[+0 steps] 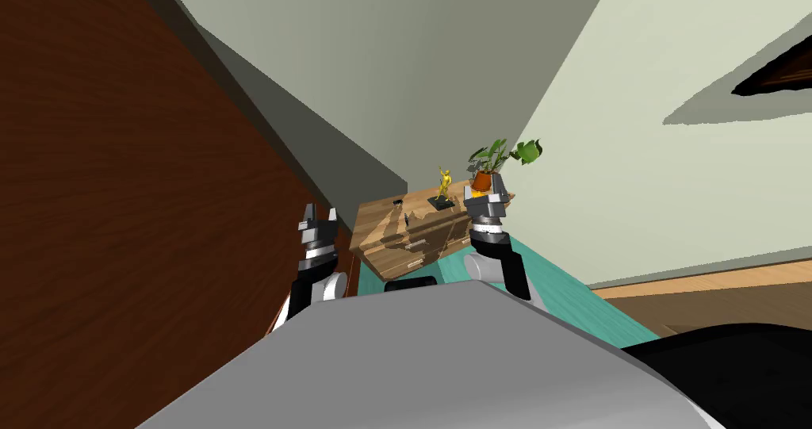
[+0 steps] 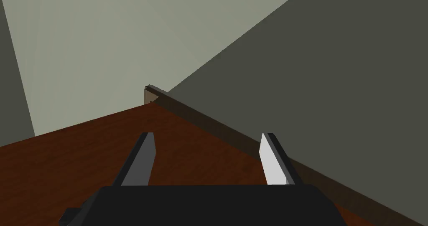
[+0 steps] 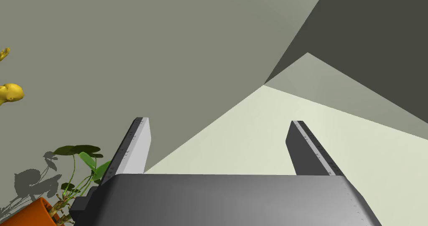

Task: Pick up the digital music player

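Note:
A small dark device (image 1: 398, 201), seemingly the music player, lies on the top of a light wooden dresser (image 1: 412, 246) near its back left corner. Both arms are raised short of the dresser. My left gripper (image 1: 319, 212) is open beside a red-brown wooden panel, and nothing sits between its fingers (image 2: 144, 156). My right gripper (image 1: 488, 186) hangs open in front of the dresser's right end, close to the potted plant; in the right wrist view its fingers (image 3: 136, 144) hold nothing and point at bare walls.
On the dresser stand a yellow figurine (image 1: 444, 185) on a dark base and a green plant in an orange pot (image 1: 485, 177). The tall red-brown wooden panel (image 1: 119, 210) rises on the left. A teal rug (image 1: 563, 289) lies before the dresser.

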{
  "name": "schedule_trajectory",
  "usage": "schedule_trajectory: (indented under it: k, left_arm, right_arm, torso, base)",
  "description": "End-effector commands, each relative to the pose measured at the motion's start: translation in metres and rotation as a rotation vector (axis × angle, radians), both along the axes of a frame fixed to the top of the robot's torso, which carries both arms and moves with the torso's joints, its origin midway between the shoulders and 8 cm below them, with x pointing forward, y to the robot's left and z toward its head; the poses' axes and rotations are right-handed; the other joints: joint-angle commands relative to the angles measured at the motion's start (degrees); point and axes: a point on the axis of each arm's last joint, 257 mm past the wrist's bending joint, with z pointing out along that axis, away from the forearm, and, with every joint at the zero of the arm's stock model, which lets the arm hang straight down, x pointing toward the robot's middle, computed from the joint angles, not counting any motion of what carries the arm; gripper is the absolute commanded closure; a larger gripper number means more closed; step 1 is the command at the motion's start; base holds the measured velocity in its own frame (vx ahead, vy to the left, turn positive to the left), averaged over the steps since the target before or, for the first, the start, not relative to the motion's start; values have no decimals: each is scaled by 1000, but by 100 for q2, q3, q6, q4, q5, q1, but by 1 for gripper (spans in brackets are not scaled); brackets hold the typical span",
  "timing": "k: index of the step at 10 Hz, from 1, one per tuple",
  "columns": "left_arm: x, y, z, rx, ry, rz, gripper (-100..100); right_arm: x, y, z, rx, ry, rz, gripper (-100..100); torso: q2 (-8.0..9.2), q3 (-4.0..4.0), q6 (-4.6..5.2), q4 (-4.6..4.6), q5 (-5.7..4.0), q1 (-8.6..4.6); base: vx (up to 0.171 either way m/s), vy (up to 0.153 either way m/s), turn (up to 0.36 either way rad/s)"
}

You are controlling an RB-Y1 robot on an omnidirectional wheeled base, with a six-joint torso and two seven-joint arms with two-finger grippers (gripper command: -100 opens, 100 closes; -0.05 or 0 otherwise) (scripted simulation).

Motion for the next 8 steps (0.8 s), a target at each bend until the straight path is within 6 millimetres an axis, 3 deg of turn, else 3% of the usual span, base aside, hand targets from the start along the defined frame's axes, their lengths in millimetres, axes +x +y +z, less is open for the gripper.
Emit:
schedule_trajectory:
  k: [1, 4, 5, 8]
  left_arm:
    - [13, -4, 0, 19, 20, -28, -100]
    - [42, -8, -1, 28, 61, -69, -100]
    - [44, -9, -1, 27, 63, -69, -100]
    - [72, -12, -1, 22, 107, -97, -100]
  right_arm:
    - [0, 0, 0, 0, 0, 0, 0]
    - [0, 0, 0, 0, 0, 0, 0]
    - [0, 0, 0, 0, 0, 0, 0]
    - [0, 0, 0, 0, 0, 0, 0]
  torso:
    - [0, 0, 0, 0, 0, 0]
    - [31, 18, 2, 7, -11, -47]
    - [32, 18, 2, 7, -11, -47]
    - [12, 7, 2, 3, -8, -36]
  base:
    - [-59, -71, -84]
    - [-91, -125, -81]
    - [-48, -69, -30]
    - [-33, -82, -73]
